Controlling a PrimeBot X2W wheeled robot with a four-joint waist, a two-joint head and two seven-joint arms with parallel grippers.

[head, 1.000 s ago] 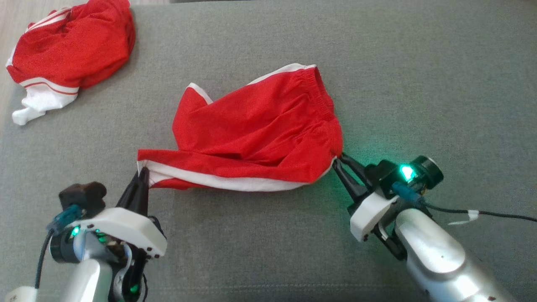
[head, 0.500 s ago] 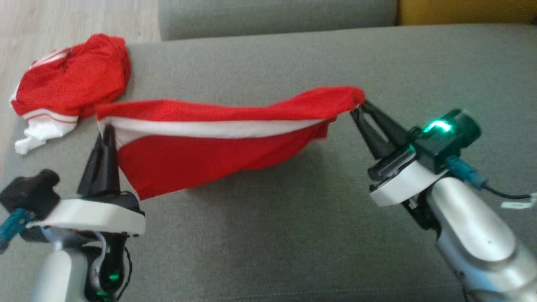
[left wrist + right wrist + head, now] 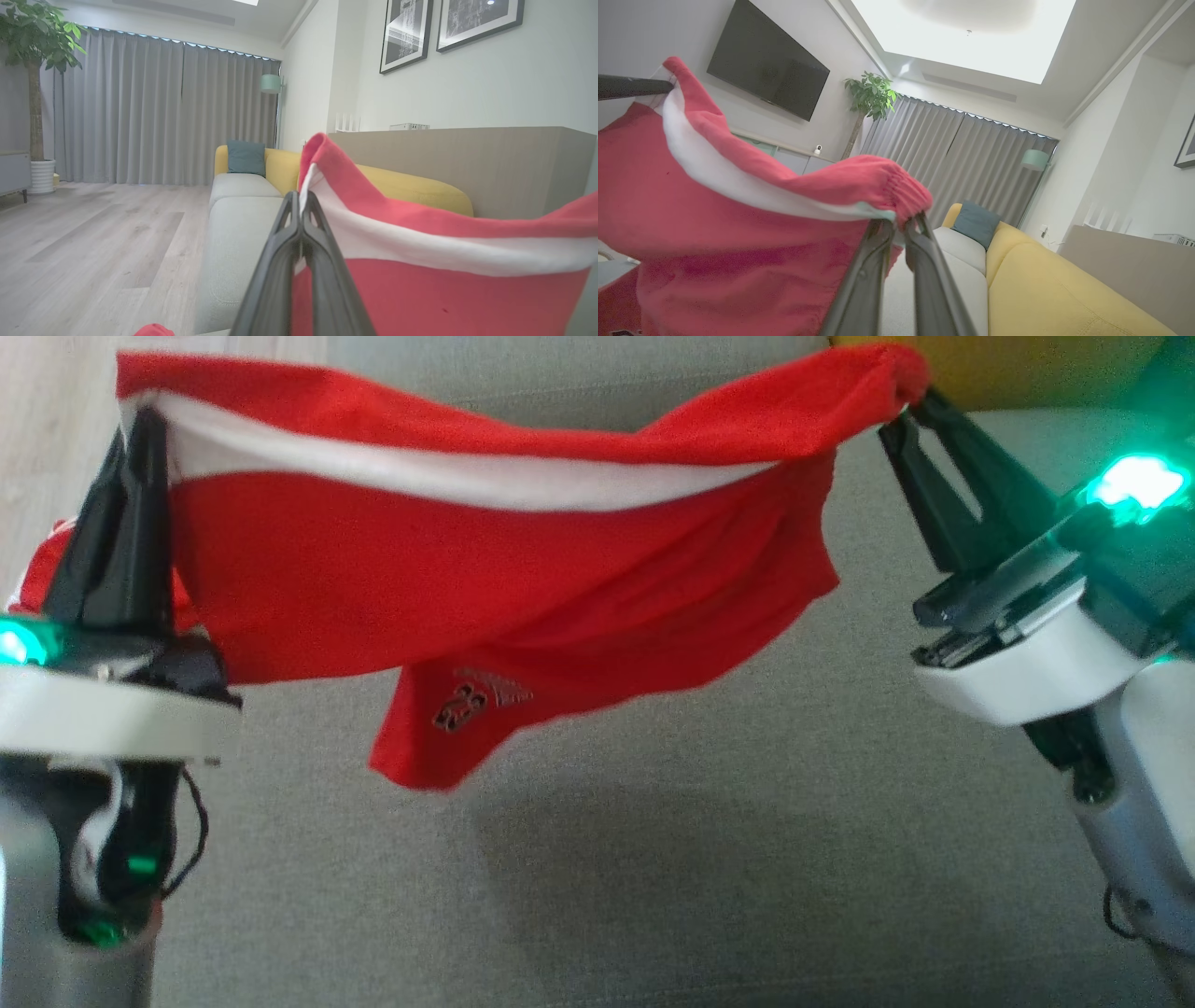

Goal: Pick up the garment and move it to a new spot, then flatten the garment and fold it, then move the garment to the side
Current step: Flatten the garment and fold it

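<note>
Hanging above the sofa (image 3: 653,877), the shorts (image 3: 467,579) stretch between left pincer (image 3: 140,418) and right pincer (image 3: 902,415), each clamped on a corner, for flattening.

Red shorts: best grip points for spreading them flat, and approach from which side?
I'd pinch both ends of the white side stripe, as now: right gripper on the gathered waistband corner, left gripper on the stripe's other end, each coming from its own outer side. That seam pulls into a nearly straight edge, and the rest of the red shorts hangs free below it.
</note>
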